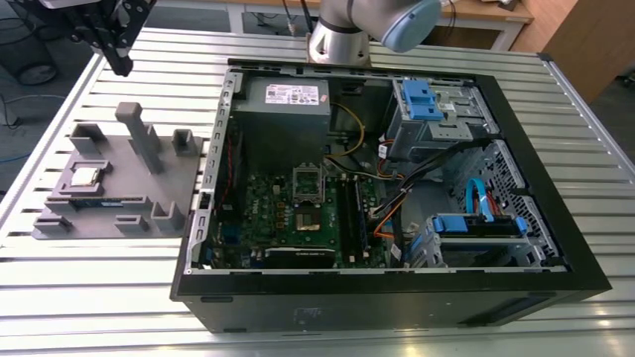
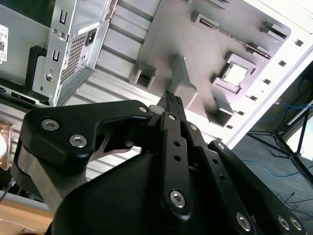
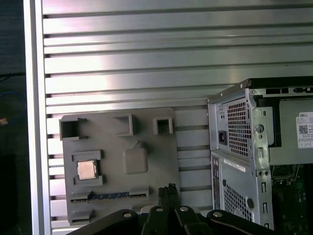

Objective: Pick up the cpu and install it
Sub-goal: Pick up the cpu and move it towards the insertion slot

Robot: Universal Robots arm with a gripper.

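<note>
First wrist view puts the end effector (image 3: 168, 188) nearest the lens, its two fingers pressed together and holding nothing. It hangs over the edge of the grey holder plate (image 3: 120, 166), clear of everything on it.

The step in hand looks like the reach for the chip, so the fingers would have to spread before they come down. The pocket seems walled on two sides and open on the other two, and the open sides look like the ones to line the fingers up with. A straight, level descent should suit such a flat part. The tall post (image 3: 135, 160) stands close by and needs a wide berth.

Farther out on the plate, the cpu (image 3: 86, 170) lies flat in its pocket, shiny face up, apart from the fingertips and beyond the post. A memory stick (image 3: 110, 196) sits in a slot just beside it.

In the exterior view the end effector (image 1: 121, 67) hovers at the far left of the tabletop (image 1: 59, 297). The cpu (image 1: 85, 176) lies below it and nearer, left of the open computer case (image 1: 397, 297).
</note>
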